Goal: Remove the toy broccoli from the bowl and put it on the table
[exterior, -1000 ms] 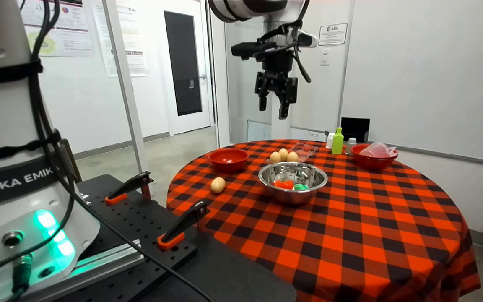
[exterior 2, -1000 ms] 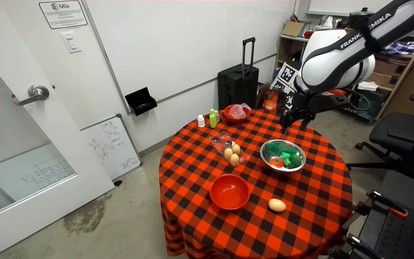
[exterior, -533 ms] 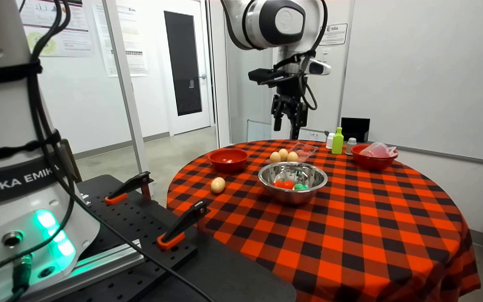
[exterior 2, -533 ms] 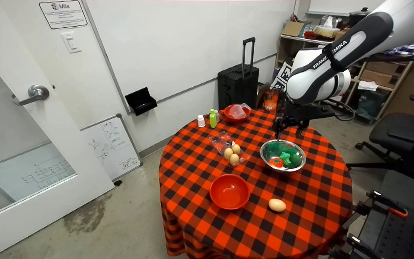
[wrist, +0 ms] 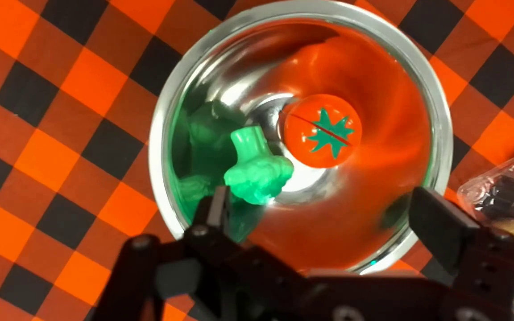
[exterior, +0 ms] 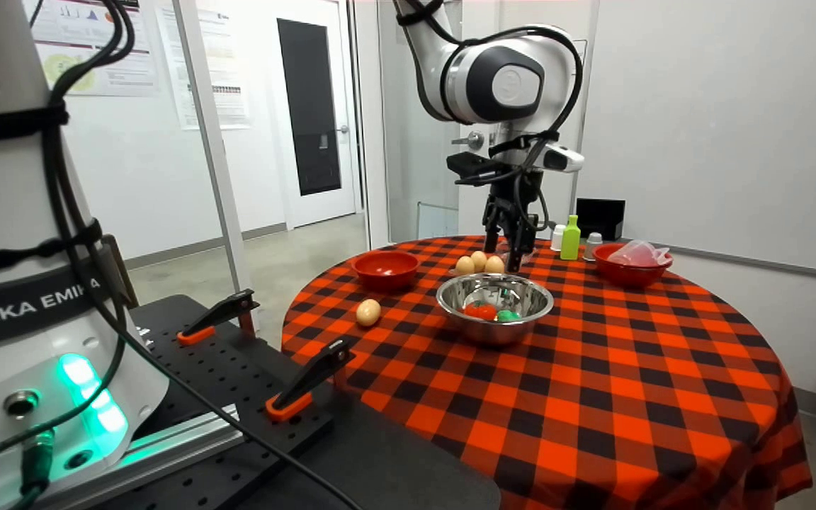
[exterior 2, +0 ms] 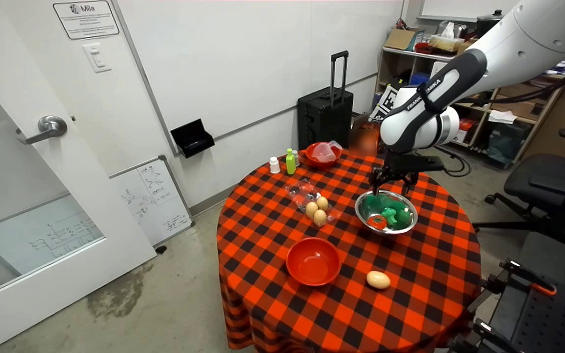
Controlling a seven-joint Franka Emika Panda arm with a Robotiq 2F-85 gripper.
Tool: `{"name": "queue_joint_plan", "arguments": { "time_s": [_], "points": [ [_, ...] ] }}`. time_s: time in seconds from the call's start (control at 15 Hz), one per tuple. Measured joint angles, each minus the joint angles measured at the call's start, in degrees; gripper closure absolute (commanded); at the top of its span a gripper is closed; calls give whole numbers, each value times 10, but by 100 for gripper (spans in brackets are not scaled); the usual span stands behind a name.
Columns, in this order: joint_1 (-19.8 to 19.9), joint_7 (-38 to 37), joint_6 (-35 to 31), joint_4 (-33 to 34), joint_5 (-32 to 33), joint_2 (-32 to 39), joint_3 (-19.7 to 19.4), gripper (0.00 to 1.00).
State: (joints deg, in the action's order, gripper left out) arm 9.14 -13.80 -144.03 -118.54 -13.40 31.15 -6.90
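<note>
1. My black two-fingered gripper (wrist: 319, 191) is hanging spread, low in the wrist view.
2. The bright-green, lumpy toy broccoli (wrist: 258, 174) is lying left of centre there, inside the shiny silver round metal bowl (wrist: 442, 133).
3. A round orange-red toy tomato (wrist: 304, 140) is sitting just right of it.
4. The bowl is resting on the round, cloth-draped, red-and-black chequered table (exterior: 627, 397).

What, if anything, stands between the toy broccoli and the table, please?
The bowl stands in the way: its raised wall surrounds the toy broccoli, which would likely need lifting out to reach the table. In the wrist view, the tomato sits close beside it, not on top.
</note>
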Motion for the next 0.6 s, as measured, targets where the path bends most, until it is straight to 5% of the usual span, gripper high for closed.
{"name": "queue_joint_plan", "arguments": {
  "time_s": [0.6],
  "points": [
    [12,-32,0,51,-12,78,-1,0]
  ]
}}
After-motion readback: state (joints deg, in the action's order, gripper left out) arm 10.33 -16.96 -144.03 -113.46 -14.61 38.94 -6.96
